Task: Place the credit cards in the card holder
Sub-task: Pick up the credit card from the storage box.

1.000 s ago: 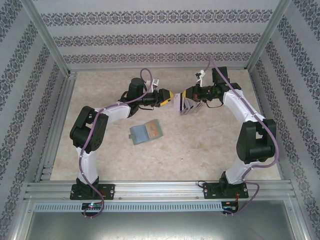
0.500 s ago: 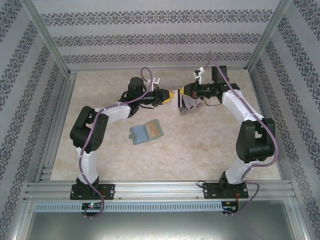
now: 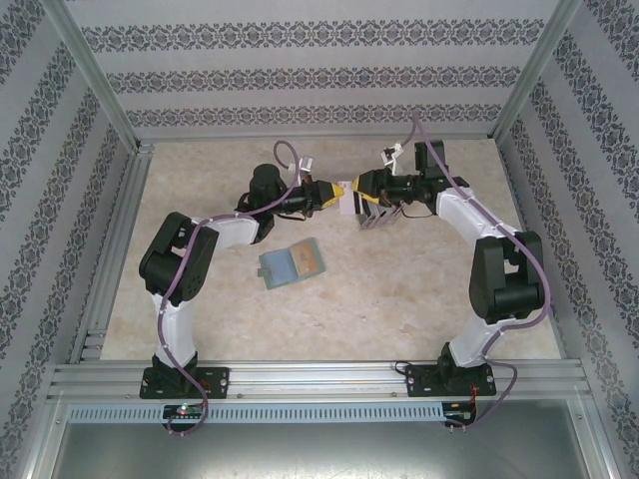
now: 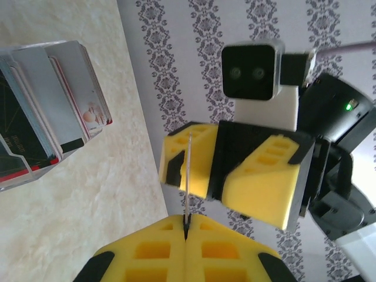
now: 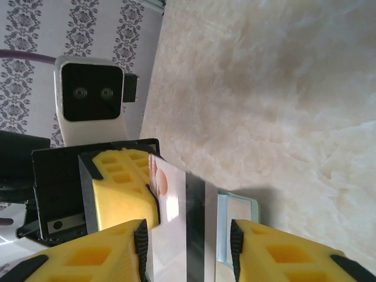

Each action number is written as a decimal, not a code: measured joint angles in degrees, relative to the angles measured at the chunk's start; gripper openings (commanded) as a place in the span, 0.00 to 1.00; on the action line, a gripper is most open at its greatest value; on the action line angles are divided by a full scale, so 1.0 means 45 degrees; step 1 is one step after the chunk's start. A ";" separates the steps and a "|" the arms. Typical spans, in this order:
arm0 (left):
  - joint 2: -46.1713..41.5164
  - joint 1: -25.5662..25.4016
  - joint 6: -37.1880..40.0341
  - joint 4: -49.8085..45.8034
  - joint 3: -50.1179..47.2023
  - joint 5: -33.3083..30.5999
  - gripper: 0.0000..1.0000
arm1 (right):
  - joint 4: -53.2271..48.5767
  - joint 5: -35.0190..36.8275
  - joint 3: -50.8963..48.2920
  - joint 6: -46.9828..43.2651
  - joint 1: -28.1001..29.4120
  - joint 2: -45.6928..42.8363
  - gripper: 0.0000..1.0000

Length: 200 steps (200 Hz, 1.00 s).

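Observation:
A credit card (image 3: 347, 200) hangs in the air between my two grippers, just left of the rack. My left gripper (image 4: 188, 220) is shut on it; the card (image 4: 188, 176) shows edge-on as a thin line rising from the pinched yellow fingertips. My right gripper (image 5: 188, 247) is open, its fingers apart on either side of the card's pale face and black stripe (image 5: 194, 217). The left gripper's finger (image 5: 117, 194) holds the card's far edge. The card holder (image 3: 290, 262), a green wallet, lies open on the table with an orange card in it; its pale rim (image 5: 238, 202) peeks past the held card.
A clear upright rack (image 3: 377, 212) with several cards stands under the right gripper, and looms at the left (image 4: 47, 111) in the left wrist view. Patterned walls and metal posts fence in the marble table (image 3: 399, 289). Both arms arch inward toward the back.
The left gripper closed on the card. The right gripper, shut on it before, has opened and let go. Both wrists shifted slightly toward the front.

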 measured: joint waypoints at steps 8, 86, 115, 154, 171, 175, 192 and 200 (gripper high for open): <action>0.0000 0.0034 -0.0049 0.0058 -0.0005 -0.0097 0.00 | 0.0277 0.0000 -0.0238 0.0199 0.0015 -0.0063 0.46; 0.0000 0.0092 -0.0053 0.0185 -0.0005 -0.0384 0.00 | 0.1598 -0.0141 -0.0738 0.1185 0.0515 -0.0083 0.20; 0.0000 0.0097 -0.0053 0.0194 -0.0131 -0.0471 0.00 | 0.1574 -0.0199 -0.0772 0.1175 0.0510 -0.0160 0.15; -0.0121 0.0131 -0.0053 0.0330 -0.0471 -0.0471 0.00 | 0.1355 -0.0058 -0.0869 0.1035 0.0515 -0.0214 0.09; -0.0121 0.0151 -0.0053 0.0335 -0.0578 -0.0471 0.00 | 0.1355 -0.0087 -0.0889 0.1044 0.0539 -0.0223 0.03; -0.0121 0.0151 -0.0053 0.0335 -0.0583 -0.0471 0.00 | 0.1365 -0.0092 -0.0908 0.1049 0.0539 -0.0223 0.02; -0.0121 0.0151 -0.0044 0.0325 -0.0588 -0.0461 0.00 | 0.1375 -0.0097 -0.0947 0.1039 0.0539 -0.0228 0.00; -0.0121 0.0151 -0.0034 0.0321 -0.0588 -0.0466 0.00 | 0.1384 -0.0097 -0.0947 0.1035 0.0539 -0.0228 0.00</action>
